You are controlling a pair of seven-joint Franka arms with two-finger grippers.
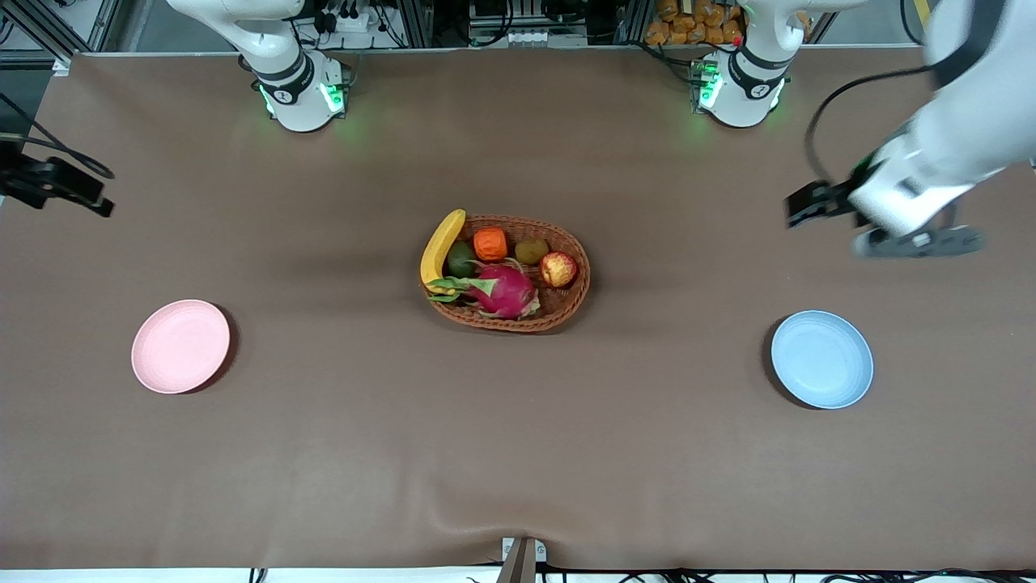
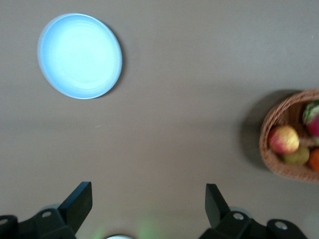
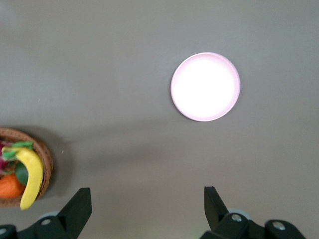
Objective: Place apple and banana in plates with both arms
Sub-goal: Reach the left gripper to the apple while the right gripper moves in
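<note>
**Both arms high and wide, fruit waiting in the basket**

Since neither fruit has been lifted yet, the step in hand looks like the approach, and it will go best if each arm takes the fruit on its own side so the two never cross over the basket (image 1: 566, 312).

Nearest the front camera lie the plates: the pink plate (image 1: 180, 346) toward the right arm's end, the blue plate (image 1: 821, 359) toward the left arm's end, both bare. Farther up, midway between them, the basket holds the banana (image 1: 441, 247) propped along its rim on the right arm's side, and the apple (image 1: 558, 270) against the wall on the left arm's side, crowded by a dragon fruit (image 1: 503, 290).

The left gripper (image 2: 149, 204) hangs with fingers spread, empty, over bare table farther up than the blue plate and well apart from the apple. The right gripper (image 3: 148, 206), likewise spread and empty, hangs over the table's edge, well apart from the banana. Descend steeply to avoid nudging neighbours.
</note>
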